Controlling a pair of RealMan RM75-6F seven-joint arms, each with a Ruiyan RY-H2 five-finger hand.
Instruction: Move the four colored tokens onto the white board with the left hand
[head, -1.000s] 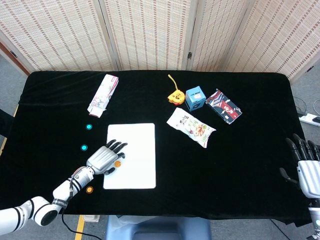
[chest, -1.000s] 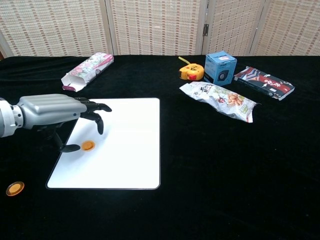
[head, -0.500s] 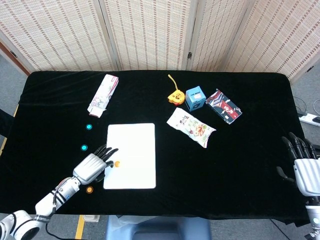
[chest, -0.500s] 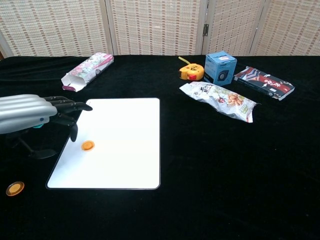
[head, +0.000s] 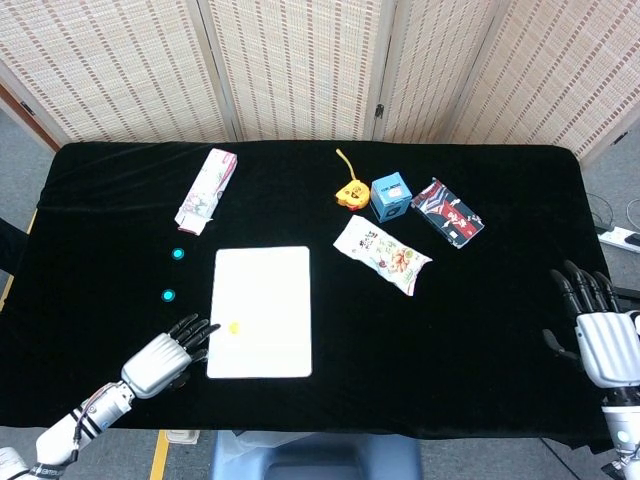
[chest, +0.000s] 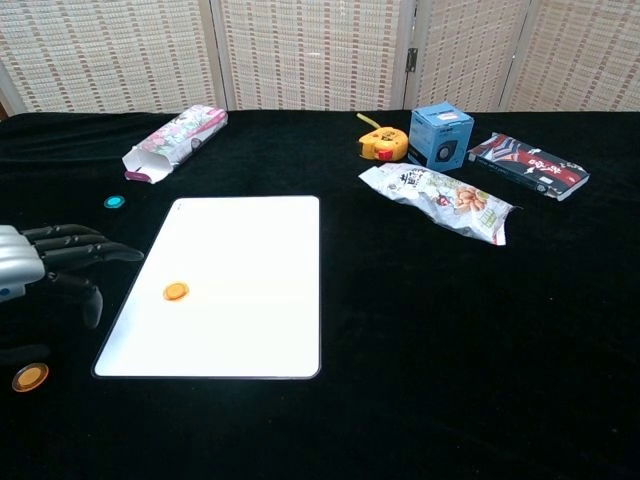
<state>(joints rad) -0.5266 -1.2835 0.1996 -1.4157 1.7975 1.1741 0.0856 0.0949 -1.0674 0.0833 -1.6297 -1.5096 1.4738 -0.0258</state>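
While the left hand (head: 160, 358) hovers with its fingers spread and holding nothing near the desk's front left corner, an orange token (chest: 30, 377) lies on the black cloth just beside it. One orange token (chest: 176, 291) sits on the white board (chest: 240, 330), close to the board's left edge. Two teal tokens (head: 168, 295) lie on the cloth farther back, left of the board. The right hand (head: 595, 330) hangs empty, fingers apart, off the desk's right edge. Boxes and a snack bag (head: 382, 255) lie toward the far edge.
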